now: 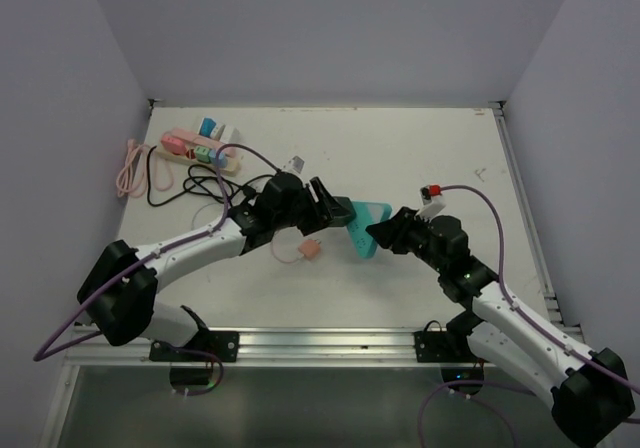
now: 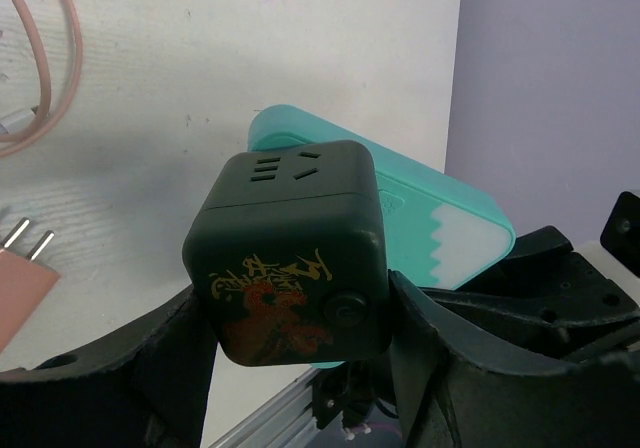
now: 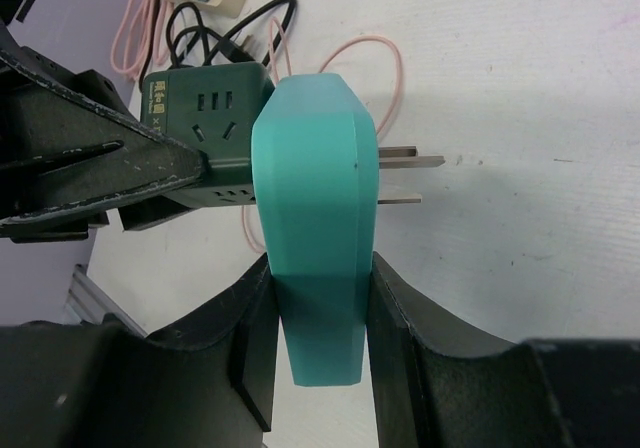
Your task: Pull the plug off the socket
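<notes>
Above the white table (image 1: 420, 148), near its middle, my left gripper (image 1: 330, 211) is clamped around a dark green cube-shaped plastic socket block (image 2: 290, 248) with a gold and red print. Just right of it, a flat teal plastic plug (image 3: 315, 218) is pinched in my right gripper (image 3: 318, 348). Its three metal prongs (image 3: 400, 155) are bare and point away from the block.

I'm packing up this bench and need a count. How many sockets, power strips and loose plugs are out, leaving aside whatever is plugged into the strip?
cube socket: 1
power strip: 1
loose plugs: 2, the teal plug and the pink plug
Total: 4
</notes>
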Controlling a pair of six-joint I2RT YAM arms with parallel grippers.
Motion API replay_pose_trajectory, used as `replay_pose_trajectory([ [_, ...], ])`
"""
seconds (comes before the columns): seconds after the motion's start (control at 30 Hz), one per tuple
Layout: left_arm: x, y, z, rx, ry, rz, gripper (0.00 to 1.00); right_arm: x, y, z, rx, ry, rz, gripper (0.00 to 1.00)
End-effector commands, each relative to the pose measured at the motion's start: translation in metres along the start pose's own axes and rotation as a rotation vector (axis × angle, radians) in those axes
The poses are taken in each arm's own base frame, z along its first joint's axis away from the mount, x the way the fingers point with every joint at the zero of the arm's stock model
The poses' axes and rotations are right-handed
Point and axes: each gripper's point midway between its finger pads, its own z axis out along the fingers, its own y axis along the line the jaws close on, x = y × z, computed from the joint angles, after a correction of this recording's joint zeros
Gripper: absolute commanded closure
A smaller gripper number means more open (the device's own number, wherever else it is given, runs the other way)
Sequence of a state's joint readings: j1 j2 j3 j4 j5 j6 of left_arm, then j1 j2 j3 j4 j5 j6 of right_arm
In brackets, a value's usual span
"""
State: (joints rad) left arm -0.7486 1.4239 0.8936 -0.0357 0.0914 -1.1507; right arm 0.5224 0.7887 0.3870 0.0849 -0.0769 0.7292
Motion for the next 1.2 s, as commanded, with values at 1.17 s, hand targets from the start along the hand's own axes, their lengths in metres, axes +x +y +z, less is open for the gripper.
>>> replay_pose_trajectory([
  [1.17,-0.072,-0.003,-0.067,-0.004,-0.24,0.022,1.0,-0.037,-0.034,0.042,0.172,-0.1,-0.024,1.0],
])
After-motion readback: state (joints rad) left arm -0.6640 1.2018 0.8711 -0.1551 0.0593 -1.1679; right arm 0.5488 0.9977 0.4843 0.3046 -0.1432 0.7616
